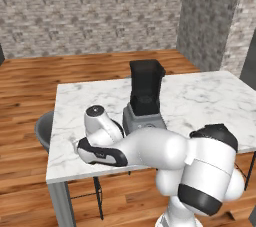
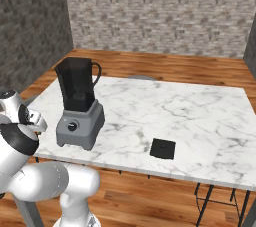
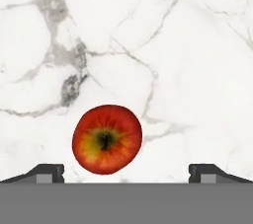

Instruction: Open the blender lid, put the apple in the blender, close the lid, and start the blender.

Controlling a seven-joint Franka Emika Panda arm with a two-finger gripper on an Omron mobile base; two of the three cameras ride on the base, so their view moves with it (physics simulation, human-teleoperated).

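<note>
A red apple (image 3: 107, 139) with a yellowish patch around its stem lies on the white marble table (image 3: 188, 70). My gripper (image 3: 126, 174) hangs straight above it, open wide. The apple sits just ahead of the two dark fingertips (image 3: 49, 172), a little left of the middle of the gap, and touches neither. The blender (image 1: 144, 102) stands on the table to the right of my hand (image 1: 96, 116), its dark jar (image 2: 76, 87) uncovered at the top. The blender lid (image 2: 163, 148) lies flat near the table's front edge, well to the right of the grey base (image 2: 80, 126).
A grey round stool (image 1: 44, 128) stands at the table's left end. Black stool legs (image 2: 210, 201) show under the front right of the table. The table's front edge (image 1: 65, 173) runs close below my hand. Brick walls stand behind.
</note>
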